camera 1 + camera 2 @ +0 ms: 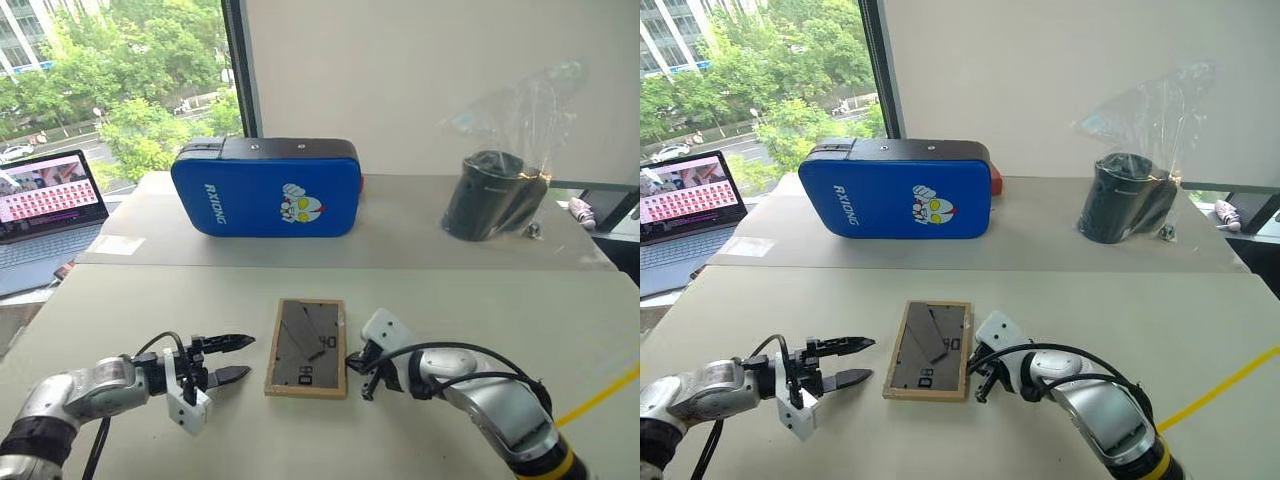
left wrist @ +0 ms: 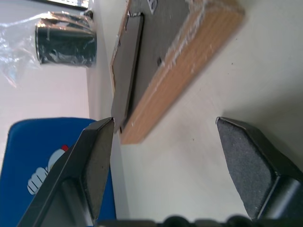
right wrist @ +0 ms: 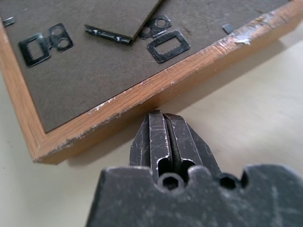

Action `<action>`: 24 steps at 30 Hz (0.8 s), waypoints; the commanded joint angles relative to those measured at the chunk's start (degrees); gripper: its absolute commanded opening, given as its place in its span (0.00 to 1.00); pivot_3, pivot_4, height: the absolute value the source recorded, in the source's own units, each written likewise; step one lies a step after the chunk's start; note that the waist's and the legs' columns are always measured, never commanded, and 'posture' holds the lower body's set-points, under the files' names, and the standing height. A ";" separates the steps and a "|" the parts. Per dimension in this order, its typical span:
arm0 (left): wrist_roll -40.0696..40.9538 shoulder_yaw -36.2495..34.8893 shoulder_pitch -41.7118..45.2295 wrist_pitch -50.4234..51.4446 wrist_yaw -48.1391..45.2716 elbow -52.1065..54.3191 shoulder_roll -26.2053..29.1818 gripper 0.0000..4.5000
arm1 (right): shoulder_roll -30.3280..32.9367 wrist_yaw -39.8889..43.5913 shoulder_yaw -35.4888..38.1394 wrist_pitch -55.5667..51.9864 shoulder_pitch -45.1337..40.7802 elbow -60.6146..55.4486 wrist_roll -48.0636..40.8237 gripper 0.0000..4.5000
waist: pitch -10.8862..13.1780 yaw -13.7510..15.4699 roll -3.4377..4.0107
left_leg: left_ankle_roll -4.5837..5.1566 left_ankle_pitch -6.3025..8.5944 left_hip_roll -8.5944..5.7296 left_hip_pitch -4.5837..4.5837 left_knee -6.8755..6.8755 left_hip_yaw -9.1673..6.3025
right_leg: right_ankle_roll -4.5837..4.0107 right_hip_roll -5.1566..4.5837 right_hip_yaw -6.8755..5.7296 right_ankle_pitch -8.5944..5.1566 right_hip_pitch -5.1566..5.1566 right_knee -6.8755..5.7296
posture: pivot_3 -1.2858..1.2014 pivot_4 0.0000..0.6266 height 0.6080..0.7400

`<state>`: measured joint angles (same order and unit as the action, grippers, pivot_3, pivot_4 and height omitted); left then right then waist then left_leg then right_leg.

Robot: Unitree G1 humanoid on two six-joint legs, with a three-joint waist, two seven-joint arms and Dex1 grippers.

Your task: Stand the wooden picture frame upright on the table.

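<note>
The wooden picture frame (image 1: 306,347) lies flat, face down, on the table (image 1: 450,300), its dark grey back panel up. Its fold-out stand (image 2: 128,66) lifts slightly off the back. My left gripper (image 1: 248,357) hovers just left of the frame, open, with nothing between its fingers; the frame's near corner (image 2: 189,47) sits a little beyond the fingertips. My right gripper (image 1: 356,366) is shut and empty, its tips (image 3: 161,116) right at the frame's right wooden edge (image 3: 142,94). I cannot tell whether they touch the wood.
A big blue pad (image 1: 265,187) stands at the back of the table. A black cylinder in a clear plastic bag (image 1: 495,195) sits at the back right. An open laptop (image 1: 45,200) is at the far left. A yellow line (image 1: 600,395) crosses the table's right side.
</note>
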<state>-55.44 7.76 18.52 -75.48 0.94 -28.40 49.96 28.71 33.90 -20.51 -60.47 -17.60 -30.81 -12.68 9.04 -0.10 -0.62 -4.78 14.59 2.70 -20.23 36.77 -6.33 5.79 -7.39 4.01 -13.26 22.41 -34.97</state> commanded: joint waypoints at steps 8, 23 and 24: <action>-12.78 17.51 8.22 0.26 11.23 -7.68 -6.25 0.83 | -1.46 -1.38 -1.14 -1.12 -1.82 0.59 -0.50 0.00 | -0.52 0.92 0.62 | -0.04 -0.02 -0.02 0.08 0.00 0.00 | 0.11 0.00 0.02 -0.05 -0.13 0.00 | 0.52 0.24 1.00; -6.17 21.76 9.68 -0.98 9.66 -8.82 -4.25 0.32 | -1.37 -2.43 0.85 -1.17 -1.92 1.31 -0.80 0.00 | -0.48 0.38 0.42 | -0.05 -0.01 -0.01 0.02 -0.08 0.00 | 0.16 0.00 0.02 -0.10 -0.03 0.03 | 0.52 0.24 1.00; -6.07 21.89 9.50 -0.67 9.63 -8.45 -4.16 0.29 | -0.95 -2.36 1.82 -0.93 -2.11 1.57 -0.89 0.00 | -0.47 0.32 0.37 | -0.05 -0.01 -0.01 0.02 -0.08 0.00 | 0.16 0.00 0.01 -0.10 -0.02 0.03 | 0.52 0.24 1.00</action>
<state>-58.44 24.85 30.52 -75.54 14.03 -35.70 45.20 27.09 31.90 -21.21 -61.62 -19.12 -29.28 -13.27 8.57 0.21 -0.25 -4.82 14.58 2.69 -20.21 36.68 -6.33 5.95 -7.40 4.03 -13.36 22.38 -34.94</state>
